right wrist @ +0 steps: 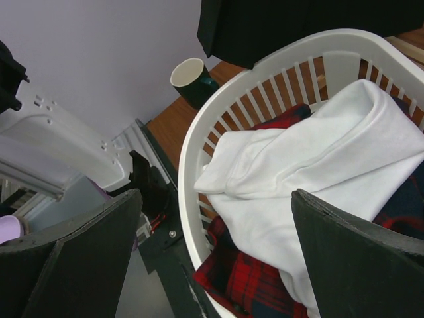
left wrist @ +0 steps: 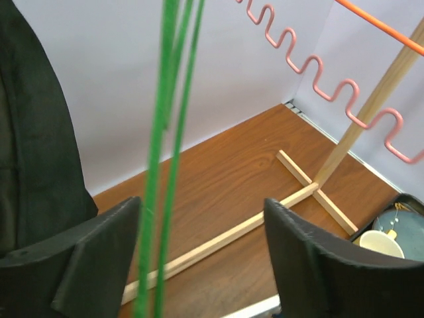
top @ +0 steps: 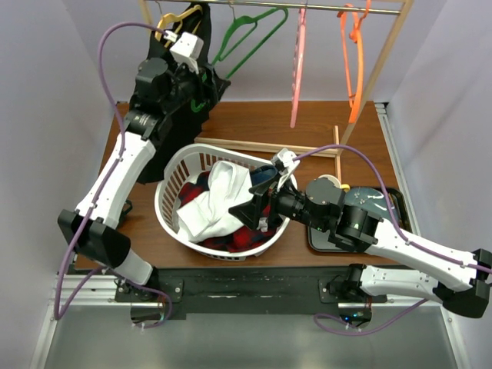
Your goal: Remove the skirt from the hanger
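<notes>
Both jaws apart: left gripper straddles green hanger, should pinch black skirt instead; right gripper hovers over basket.

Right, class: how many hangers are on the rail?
4: yellow hanger far left carrying the black skirt, green hanger next, pink hanger mid-rail, orange hanger at right. The left arm may hide others.

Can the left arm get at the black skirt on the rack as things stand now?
Probably yes: the left gripper is open close beside the black skirt; only the green hanger hangs between its jaws.
</notes>
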Available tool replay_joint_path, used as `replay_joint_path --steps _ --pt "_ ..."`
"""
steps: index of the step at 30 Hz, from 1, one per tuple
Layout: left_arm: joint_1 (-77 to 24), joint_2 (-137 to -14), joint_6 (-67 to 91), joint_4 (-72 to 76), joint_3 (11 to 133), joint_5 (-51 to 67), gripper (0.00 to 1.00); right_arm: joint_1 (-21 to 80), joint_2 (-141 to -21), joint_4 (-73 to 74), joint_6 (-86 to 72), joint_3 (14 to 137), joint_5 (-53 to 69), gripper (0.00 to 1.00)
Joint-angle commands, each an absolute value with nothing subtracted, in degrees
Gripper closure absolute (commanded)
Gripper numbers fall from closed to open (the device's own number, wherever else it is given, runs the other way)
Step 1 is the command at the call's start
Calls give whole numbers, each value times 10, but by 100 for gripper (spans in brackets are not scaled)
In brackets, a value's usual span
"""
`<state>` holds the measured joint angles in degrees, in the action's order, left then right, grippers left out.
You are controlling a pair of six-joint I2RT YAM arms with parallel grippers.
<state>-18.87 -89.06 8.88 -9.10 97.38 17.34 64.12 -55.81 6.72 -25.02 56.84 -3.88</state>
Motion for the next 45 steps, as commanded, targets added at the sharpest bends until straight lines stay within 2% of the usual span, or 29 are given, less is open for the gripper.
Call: replay_joint_path --steps 1,10,16,22,26,31,36,45 --pt "-187 -828 54 -68 936 167 18 643 -551 65 -250 566 -27 2" --pt "-187 -762 3 -204 979 103 12 642 -552 63 -247 562 -29 2" --pt "-187 -726 -12 -227 1027 -46 14 642 -558 62 -251 563 -22 2" --pt "-185 -734 -54 -278 1076 -129 16 642 -557 62 -254 563 -20 2" --pt "-176 -798 -55 -337 1165 -136 17 642 -562 62 -259 566 -10 2" --pt "-152 -844 -33 -393 1218 -136 18 642 -555 69 -262 565 -8 2" --pt "-119 -852 -23 -396 1192 -130 20 642 -542 76 -257 563 -16 2" --pt "-95 -876 -31 -355 1162 -44 24 642 -537 78 -253 562 -12 2"
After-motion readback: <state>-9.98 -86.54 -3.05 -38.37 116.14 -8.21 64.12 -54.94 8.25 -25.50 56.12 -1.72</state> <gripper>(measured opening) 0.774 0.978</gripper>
